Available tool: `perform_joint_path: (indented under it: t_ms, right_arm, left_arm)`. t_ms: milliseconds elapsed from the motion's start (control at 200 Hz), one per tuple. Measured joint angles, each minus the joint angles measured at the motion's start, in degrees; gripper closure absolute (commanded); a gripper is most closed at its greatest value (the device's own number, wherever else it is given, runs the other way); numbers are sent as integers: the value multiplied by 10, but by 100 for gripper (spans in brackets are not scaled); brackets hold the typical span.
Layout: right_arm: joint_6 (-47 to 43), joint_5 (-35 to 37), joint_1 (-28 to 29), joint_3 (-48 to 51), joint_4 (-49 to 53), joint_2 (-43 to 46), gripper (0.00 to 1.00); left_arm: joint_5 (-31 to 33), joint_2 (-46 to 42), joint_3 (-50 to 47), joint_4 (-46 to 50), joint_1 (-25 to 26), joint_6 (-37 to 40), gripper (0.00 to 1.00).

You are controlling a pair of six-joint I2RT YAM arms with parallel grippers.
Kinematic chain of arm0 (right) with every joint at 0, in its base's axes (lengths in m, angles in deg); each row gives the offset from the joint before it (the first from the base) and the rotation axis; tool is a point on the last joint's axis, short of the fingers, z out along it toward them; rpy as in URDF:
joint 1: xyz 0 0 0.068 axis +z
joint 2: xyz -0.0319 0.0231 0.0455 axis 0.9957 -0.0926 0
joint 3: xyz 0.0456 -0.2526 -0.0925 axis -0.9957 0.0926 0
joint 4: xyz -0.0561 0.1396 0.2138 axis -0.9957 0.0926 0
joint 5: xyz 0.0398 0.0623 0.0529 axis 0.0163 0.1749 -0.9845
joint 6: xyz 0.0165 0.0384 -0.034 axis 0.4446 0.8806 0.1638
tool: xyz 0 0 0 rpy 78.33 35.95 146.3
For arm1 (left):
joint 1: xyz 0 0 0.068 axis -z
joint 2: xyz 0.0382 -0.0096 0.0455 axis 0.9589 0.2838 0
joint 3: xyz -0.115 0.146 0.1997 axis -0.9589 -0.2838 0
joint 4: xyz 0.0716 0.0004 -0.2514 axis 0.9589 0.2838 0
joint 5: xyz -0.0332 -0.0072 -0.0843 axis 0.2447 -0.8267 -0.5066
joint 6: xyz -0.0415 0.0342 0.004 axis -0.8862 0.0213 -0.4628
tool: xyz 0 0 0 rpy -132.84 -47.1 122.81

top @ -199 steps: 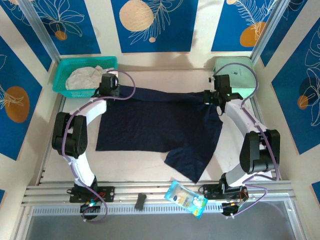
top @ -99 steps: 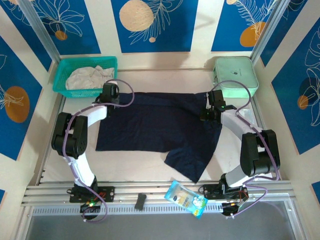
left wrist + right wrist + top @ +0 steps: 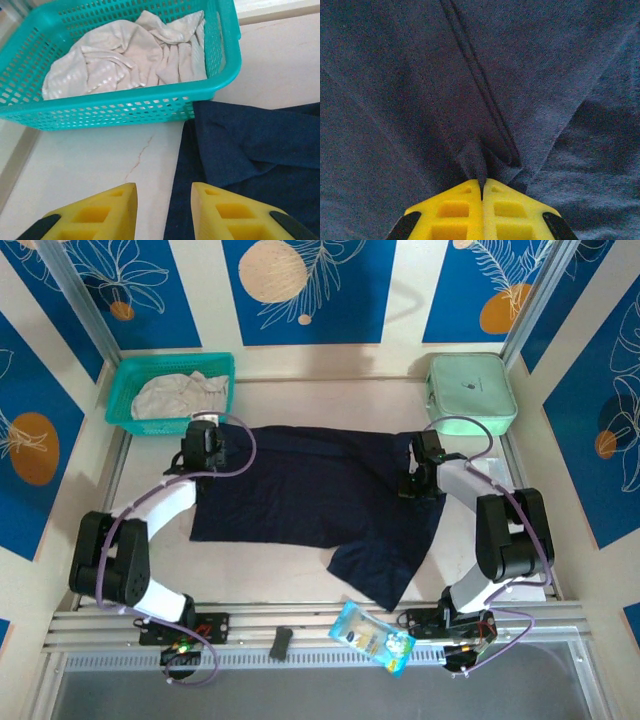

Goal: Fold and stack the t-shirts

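Here, right hand (image 3: 481, 184) pinches navy t-shirt (image 3: 410, 75) fold; left hand (image 3: 163, 194) parted, empty, over its edge.

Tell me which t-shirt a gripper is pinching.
The dark navy t-shirt, spread out flat: the right gripper is shut on a fold of it. The off-white t-shirt lies crumpled in the teal basket.

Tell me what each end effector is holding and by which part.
The right end effector pinches a bunched fold of the navy t-shirt at a seam, near its right edge. The left end effector is open and holds nothing.
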Motion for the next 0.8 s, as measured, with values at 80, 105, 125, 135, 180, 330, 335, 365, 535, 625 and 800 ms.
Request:
perform_joint_path:
  t_ms: [80, 105, 125, 135, 180, 330, 335, 365, 535, 625, 800]
  right_arm:
    - [1, -10, 2, 0, 9, -7, 80]
    - [0, -13, 2, -1, 15, -9, 76]
    - [-2, -16, 3, -1, 19, -9, 73]
    - [-2, -17, 3, -1, 21, -9, 72]
    - [-1, -23, 6, -2, 30, -10, 65]
    - [-13, -38, 10, -23, 69, -3, 45]
    - [-13, -39, 10, -24, 70, -3, 44]
    - [-14, -42, 11, -31, 80, 3, 41]
    - [-20, -62, 7, -102, 109, 33, 36]
    - [-29, -75, -4, -158, 107, 14, 40]
    - [-44, -93, -21, -239, 80, -81, 48]
  left_arm:
    - [3, -26, -19, 7, 0, -5, 63]
    - [5, -32, -22, 11, 0, -9, 62]
    - [6, -37, -23, 14, 0, -11, 61]
    - [6, -39, -24, 17, 0, -13, 61]
    - [8, -48, -24, 28, 0, -18, 60]
    - [13, -73, -23, 75, 1, -53, 61]
    - [13, -73, -23, 76, 1, -54, 61]
    - [14, -77, -23, 88, 1, -63, 61]
    - [12, -107, -27, 142, 3, -122, 61]
    - [4, -129, -39, 161, 5, -151, 61]
    - [-17, -139, -45, 205, 5, -186, 64]
